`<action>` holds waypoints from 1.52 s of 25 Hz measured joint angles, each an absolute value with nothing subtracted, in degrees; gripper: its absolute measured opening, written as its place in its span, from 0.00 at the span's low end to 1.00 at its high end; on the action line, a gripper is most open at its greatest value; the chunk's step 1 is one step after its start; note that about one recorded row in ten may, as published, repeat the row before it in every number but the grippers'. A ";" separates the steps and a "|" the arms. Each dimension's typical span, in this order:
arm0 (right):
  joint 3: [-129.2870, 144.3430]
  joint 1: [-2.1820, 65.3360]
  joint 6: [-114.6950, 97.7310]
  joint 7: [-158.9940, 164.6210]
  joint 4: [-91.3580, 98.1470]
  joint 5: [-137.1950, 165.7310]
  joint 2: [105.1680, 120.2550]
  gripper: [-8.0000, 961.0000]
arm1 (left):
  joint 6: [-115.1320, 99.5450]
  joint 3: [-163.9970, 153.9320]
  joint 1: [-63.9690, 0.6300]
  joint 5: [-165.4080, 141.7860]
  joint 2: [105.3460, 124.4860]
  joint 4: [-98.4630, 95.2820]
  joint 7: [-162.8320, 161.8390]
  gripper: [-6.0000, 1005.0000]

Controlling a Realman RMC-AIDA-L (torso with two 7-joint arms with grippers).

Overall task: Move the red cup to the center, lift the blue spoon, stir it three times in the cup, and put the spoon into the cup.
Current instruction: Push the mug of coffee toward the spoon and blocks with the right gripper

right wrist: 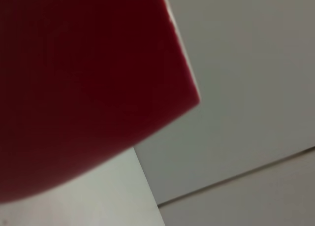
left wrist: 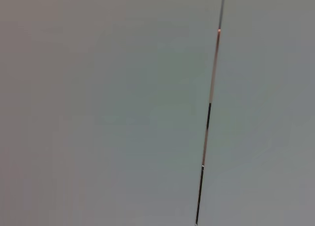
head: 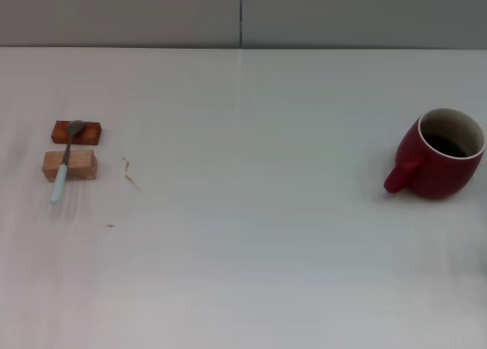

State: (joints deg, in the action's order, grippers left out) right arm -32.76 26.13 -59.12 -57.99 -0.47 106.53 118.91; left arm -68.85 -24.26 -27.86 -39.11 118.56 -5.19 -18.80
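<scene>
**Op:** Nearest my head camera, bare white tabletop, a few small reddish marks on it toward the left. No arm or gripper shows in that view.

**Obs:** And the spoon?

**Op:** Far left. I see the blue spoon laid across two small wooden blocks: light blue handle over the pale block, grey bowl resting on the darker reddish block behind it.

**Obs:** Cup?

**Op:** Far right, well apart from the spoon. I have the red cup upright, handle pointing toward the left and near side, inside dark at the bottom. It is not in the middle of the table.

**Obs:** Fingers against the cup?

**Op:** Cannot tell. My right wrist camera is filled by the cup's red wall, very close, but no fingers show. Left wrist view gives only a grey surface with a thin dark line; no fingers there either, so I can't place them.
</scene>
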 joint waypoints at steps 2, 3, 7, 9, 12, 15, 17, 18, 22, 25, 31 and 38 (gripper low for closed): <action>-32.20 26.37 -59.10 -58.03 -1.30 106.53 118.92 0.09 | -69.08 -24.26 -27.86 -39.11 118.52 -5.31 -18.80 0.83; -31.85 26.46 -59.09 -58.06 -1.57 106.53 118.94 0.09 | -69.15 -24.25 -27.86 -39.11 118.50 -5.39 -18.81 0.83; -30.29 26.72 -59.06 -58.10 -2.75 106.53 119.14 0.09 | -69.49 -24.30 -27.96 -39.11 118.48 -5.62 -18.80 0.83; -29.84 26.69 -59.03 -58.17 -3.16 106.53 119.20 0.09 | -69.59 -24.38 -28.05 -39.11 118.47 -5.63 -18.80 0.83; -28.73 26.23 -58.92 -59.00 -3.93 106.53 119.36 0.09 | -69.65 -24.49 -28.15 -39.11 118.47 -5.63 -18.80 0.83; -28.60 25.48 -58.31 -61.95 -5.91 106.27 119.41 0.09 | -69.69 -24.42 -28.15 -39.11 118.47 -5.63 -18.80 0.83; -28.70 25.10 -57.97 -63.09 -6.89 106.13 119.42 0.09 | -69.76 -24.36 -28.16 -39.11 118.47 -5.62 -18.80 0.83; -28.67 24.97 -57.85 -63.32 -7.18 106.11 119.43 0.09 | -69.80 -24.36 -28.15 -39.12 118.47 -5.61 -18.80 0.83; -28.34 24.46 -57.56 -63.61 -8.10 106.09 119.50 0.09 | -69.93 -24.34 -28.14 -39.11 118.47 -5.59 -18.80 0.83; -28.19 23.94 -57.49 -64.04 -9.13 106.21 119.53 0.09 | -69.99 -24.28 -28.12 -39.11 118.47 -5.55 -18.80 0.82; -27.94 23.42 -57.47 -64.29 -10.30 106.31 119.59 0.09 | -70.05 -24.26 -28.12 -39.11 118.48 -5.56 -18.80 0.82; -27.95 22.83 -57.41 -66.57 -12.04 106.20 119.62 0.09 | -70.14 -24.25 -28.18 -39.11 118.48 -5.56 -18.80 0.82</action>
